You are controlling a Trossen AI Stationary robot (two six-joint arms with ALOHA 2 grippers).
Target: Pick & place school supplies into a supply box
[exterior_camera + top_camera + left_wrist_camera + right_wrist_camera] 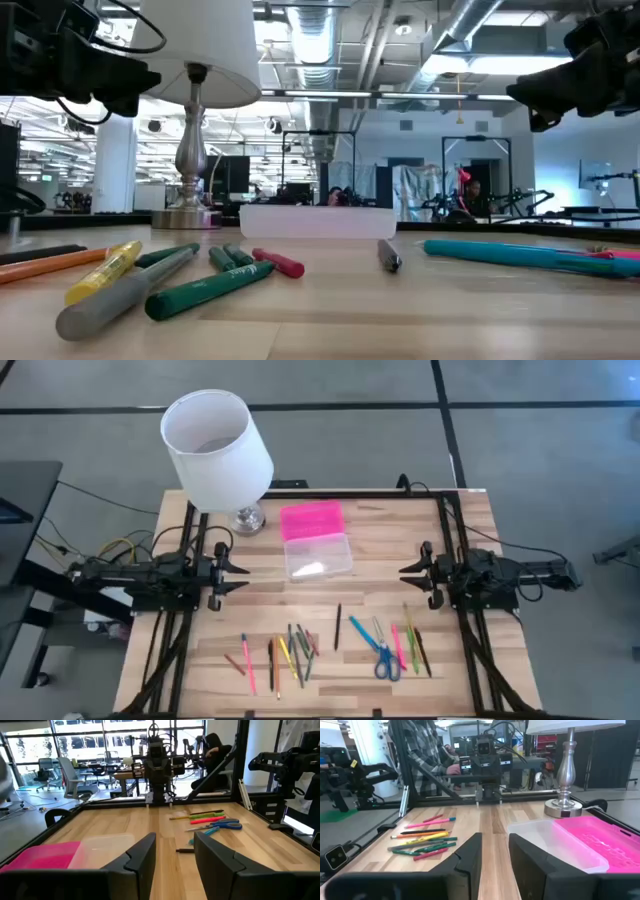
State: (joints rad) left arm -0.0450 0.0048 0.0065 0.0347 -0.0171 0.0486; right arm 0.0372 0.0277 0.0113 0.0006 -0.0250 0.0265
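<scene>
Both grippers, left [236, 569] & right [408, 571], parted, empty, flanking clear plastic box w/ pink hinged lid [316, 555]; 2 clusters of thin pens [290, 652] near front edge: risk multi-pickup, rolling.

clear plastic box with its pink lid open [316, 546]: middle of the wooden tabletop [470, 540], nearer the back edge | white-shaded lamp on a silver base [247, 517]: just left of the box, near the back edge | thin coloured pens and pencils [288, 655]: along the front edge | small blue-handled scissors [382, 653]: among them, right of middle
</scene>
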